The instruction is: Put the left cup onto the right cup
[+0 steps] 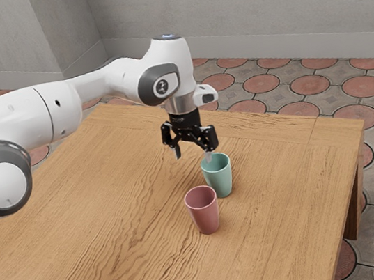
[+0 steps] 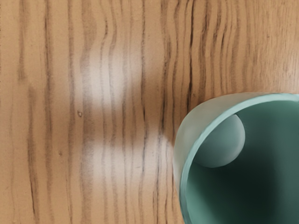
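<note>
Over teal cup rim | gripper fingers apart | pink cup just beside

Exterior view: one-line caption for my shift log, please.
Open claw hovers just off-centre above the teal cup, the pink cup upright close beside it on the wooden table.

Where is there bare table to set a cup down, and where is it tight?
Free: the broad wood of the table from the pink cup to the exterior view's left, and the strip from the teal cup to that view's right. Crowded: the two cups stand close together, with the open gripper just above the teal cup.
</note>
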Robot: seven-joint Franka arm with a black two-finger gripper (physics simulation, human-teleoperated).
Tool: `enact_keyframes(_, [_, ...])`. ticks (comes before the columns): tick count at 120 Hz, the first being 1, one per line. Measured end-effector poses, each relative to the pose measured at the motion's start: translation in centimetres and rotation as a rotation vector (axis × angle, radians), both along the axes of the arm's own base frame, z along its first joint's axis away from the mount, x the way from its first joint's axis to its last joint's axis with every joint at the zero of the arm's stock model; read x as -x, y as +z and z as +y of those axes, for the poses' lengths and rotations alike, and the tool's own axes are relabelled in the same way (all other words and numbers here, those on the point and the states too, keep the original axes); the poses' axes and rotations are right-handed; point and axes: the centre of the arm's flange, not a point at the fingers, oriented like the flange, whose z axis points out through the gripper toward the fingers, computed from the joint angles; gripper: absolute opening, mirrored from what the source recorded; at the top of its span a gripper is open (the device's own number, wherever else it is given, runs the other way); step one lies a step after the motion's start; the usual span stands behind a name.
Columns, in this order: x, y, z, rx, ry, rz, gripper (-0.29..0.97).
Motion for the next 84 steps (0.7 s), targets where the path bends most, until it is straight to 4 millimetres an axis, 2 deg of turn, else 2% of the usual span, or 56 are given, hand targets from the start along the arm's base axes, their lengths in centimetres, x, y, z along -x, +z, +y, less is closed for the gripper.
enact_keyframes(40, [0.0,-2.2,-0.5,0.004,0.005,0.007,0.68])
enact_keyframes(64, [0.4,-4.2,-0.6,0.0,0.006,0.028,0.68])
enact_keyframes(84, [0.3,-4.9,-0.6,0.004,0.009,0.025,0.67])
